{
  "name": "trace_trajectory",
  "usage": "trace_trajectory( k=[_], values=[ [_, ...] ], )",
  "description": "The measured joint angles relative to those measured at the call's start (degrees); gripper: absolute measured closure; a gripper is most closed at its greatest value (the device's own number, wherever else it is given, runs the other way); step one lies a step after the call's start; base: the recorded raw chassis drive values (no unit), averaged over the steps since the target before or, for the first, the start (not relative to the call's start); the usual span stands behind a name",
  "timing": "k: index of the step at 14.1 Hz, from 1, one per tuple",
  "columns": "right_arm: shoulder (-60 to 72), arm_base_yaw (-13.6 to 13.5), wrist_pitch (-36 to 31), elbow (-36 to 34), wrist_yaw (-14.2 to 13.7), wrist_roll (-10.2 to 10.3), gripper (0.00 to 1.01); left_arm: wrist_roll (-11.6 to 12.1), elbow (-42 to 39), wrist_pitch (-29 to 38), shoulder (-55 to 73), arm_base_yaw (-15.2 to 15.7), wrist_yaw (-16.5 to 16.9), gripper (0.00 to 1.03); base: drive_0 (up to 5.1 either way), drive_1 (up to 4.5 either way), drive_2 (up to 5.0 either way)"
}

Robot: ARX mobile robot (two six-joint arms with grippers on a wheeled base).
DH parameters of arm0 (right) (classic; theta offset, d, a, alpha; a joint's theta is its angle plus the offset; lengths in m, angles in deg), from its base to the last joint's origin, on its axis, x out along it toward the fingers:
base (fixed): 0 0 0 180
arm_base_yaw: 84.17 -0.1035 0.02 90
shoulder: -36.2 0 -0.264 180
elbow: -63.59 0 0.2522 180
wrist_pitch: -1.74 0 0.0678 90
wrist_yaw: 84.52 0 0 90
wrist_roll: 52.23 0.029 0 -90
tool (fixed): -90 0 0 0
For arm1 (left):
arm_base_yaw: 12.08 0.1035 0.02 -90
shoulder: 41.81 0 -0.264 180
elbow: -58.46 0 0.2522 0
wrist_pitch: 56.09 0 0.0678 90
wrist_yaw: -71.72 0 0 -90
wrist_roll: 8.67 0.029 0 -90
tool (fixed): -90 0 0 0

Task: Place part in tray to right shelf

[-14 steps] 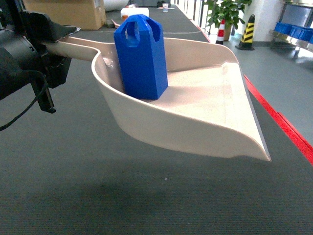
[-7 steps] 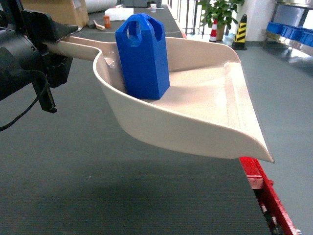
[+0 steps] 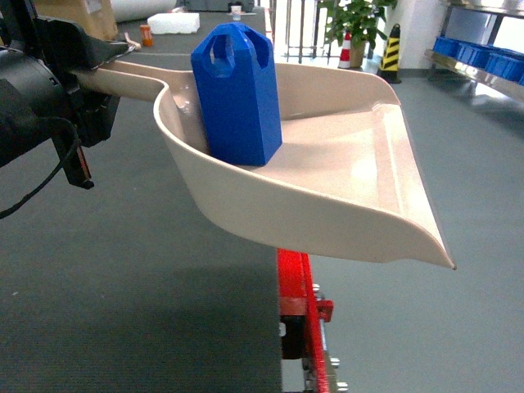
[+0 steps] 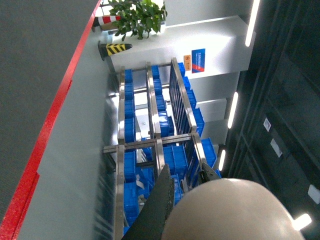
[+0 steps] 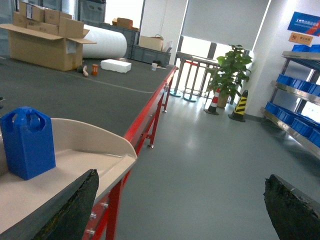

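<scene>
Small bright blue plastic jerry-can-shaped part (image 3: 237,94) stands upright in the large beige glossy plastic dustpan-shaped tray (image 3: 344,176), near the back wall by the handle root. Its long axis is vertical, with the handle hole and sloped shoulders on top. In the right wrist view the same part (image 5: 27,141) sits upright on the tray floor (image 5: 75,155).

Tray is held in the air above the dark grey matted table (image 3: 139,286), handle running to the head view's left, flat front lip pointing right and slightly down. The lip overhangs the table's red edge rail (image 3: 299,319) — grey floor beneath it.

Left gripper (image 3: 90,70), black, is closed on the tray handle. The left wrist view shows a rounded beige surface (image 4: 230,210) right under the camera.

Right gripper (image 5: 182,205): two dark fingers (image 5: 67,207) spread wide, nothing between them, one finger overlapping the tray's near rim in the view.

Surroundings: stainless-steel rack with blue bins (image 5: 300,117) to the right across open floor, well apart from the tray. Potted green plant (image 5: 229,70), yellow-black striped cone (image 5: 241,106) and red-white cone (image 5: 215,102) beyond. Far end of the table: cardboard boxes (image 5: 45,37), big white roll (image 5: 102,42), white foam block (image 5: 116,65).
</scene>
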Motion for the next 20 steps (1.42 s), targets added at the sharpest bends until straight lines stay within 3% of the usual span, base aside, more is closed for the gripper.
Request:
trace_trajectory(
  k=[20],
  values=[
    [0.0, 0.0, 0.1, 0.0, 0.0, 0.0, 0.03, 0.1, 0.0, -0.2, 0.0, 0.0, -0.1, 0.91, 5.0, -2.08, -2.7]
  ],
)
